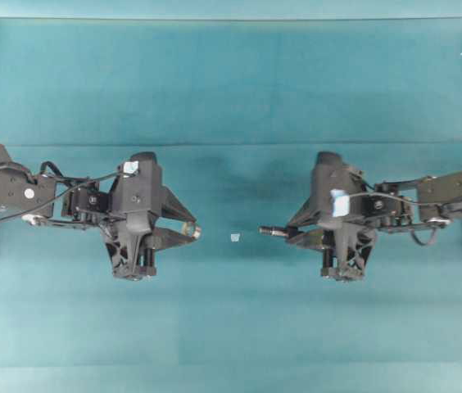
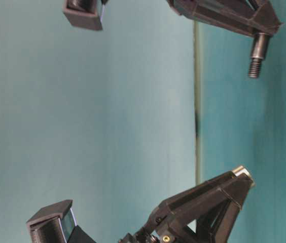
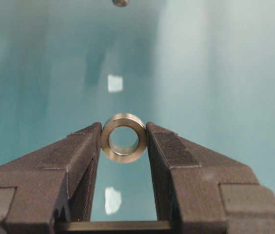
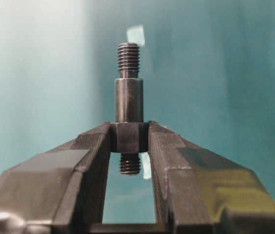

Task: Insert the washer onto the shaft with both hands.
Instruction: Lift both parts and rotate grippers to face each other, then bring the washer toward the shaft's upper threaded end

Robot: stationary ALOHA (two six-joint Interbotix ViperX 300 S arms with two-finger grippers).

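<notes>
Left gripper [image 3: 124, 139] pinches the washer [image 3: 124, 137] by its rim, hole facing outward. Right gripper [image 4: 129, 137] clamps the shaft [image 4: 128, 107] at its collar, threaded end forward. Both hover apart above the teal table [image 1: 231, 98]; next comes aligning hole with thread.

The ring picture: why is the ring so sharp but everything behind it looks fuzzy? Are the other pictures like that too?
In the left wrist view the washer is crisp, while the pale scraps behind it blur. In the right wrist view the shaft is sharp, with threads showing, against a smeared teal background. The overhead view is evenly lit, with soft shadows on the table by the arms.
</notes>
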